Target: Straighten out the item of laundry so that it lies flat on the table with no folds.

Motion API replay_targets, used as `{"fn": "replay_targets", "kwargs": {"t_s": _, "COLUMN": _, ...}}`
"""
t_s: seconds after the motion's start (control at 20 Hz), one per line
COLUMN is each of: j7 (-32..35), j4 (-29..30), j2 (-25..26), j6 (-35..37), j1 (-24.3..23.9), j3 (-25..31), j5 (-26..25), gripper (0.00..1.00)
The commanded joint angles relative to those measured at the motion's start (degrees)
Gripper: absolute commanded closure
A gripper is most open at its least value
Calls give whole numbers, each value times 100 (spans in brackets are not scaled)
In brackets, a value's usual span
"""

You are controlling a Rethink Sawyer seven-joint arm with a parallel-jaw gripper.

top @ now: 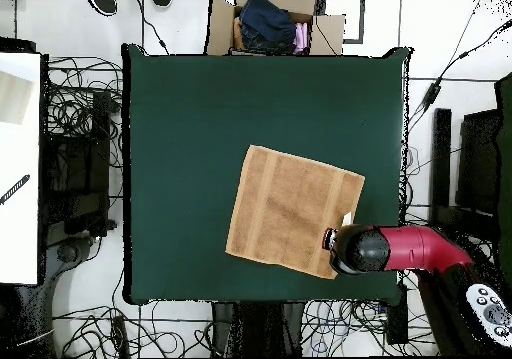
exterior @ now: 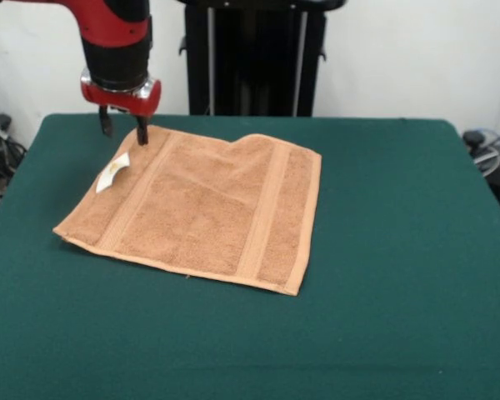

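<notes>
The orange-tan towel (exterior: 202, 212) lies spread on the green surface (exterior: 400, 250), a little left of its middle in the front view. Two woven bands run across it, and a small white label (exterior: 113, 173) sticks out at its far left edge. The far edge has a small bump near its middle. The pincer (exterior: 123, 127) hangs over the towel's far left corner, released, its two dark fingers (exterior: 141, 131) apart and holding nothing.

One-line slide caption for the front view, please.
Open gripper poised over the far corner of the nearly flat orange towel on the green table.
</notes>
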Motion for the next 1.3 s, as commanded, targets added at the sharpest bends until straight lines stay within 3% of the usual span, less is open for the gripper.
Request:
{"fn": "replay_targets", "kwargs": {"t_s": 0.05, "j7": -1113, "j4": -312, "j2": -243, "j6": 838, "j1": 322, "j3": 437, "j5": 300, "gripper": 0}}
{"fn": "replay_targets", "kwargs": {"t_s": 0.7, "j7": -1233, "j4": -566, "j2": -445, "j6": 1296, "j1": 502, "j3": 500, "j5": 424, "gripper": 0}}
{"fn": "replay_targets", "kwargs": {"t_s": 1.3, "j7": -1137, "j4": -530, "j2": -552, "j6": 1212, "j1": 577, "j3": 457, "j5": 377, "gripper": 0}}
